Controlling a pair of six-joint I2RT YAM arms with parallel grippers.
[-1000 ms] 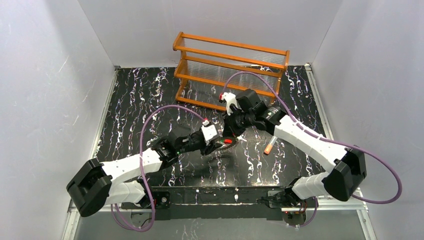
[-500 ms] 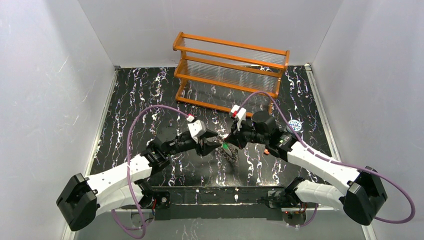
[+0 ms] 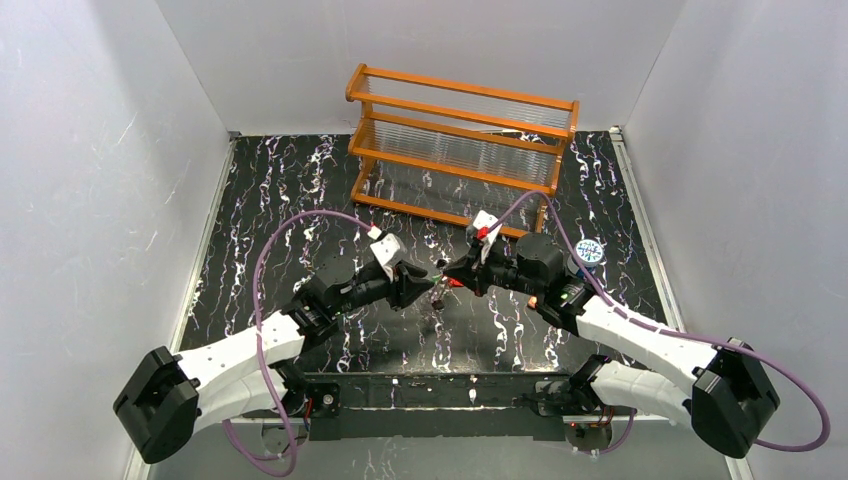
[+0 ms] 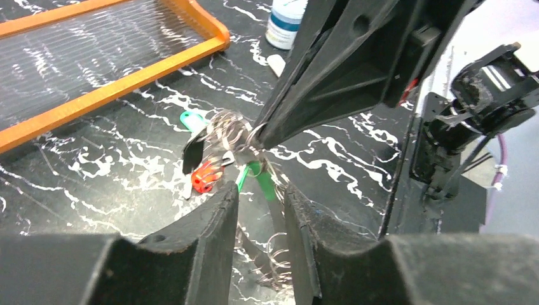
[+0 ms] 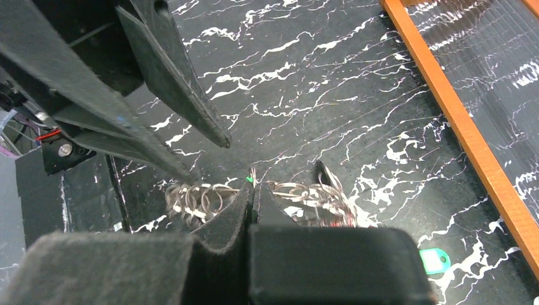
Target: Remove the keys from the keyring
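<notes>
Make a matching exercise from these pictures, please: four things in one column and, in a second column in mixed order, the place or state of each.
Things
A. green key
B. teal key
C. rack
D. right hand

Places and states
1. shut on the keyring
2. lies flat on the table, off the keyring
3. hangs on the keyring
4. orange, stands at the far side of the table

Pairs: A-3, B-2, C-4, D-1
</notes>
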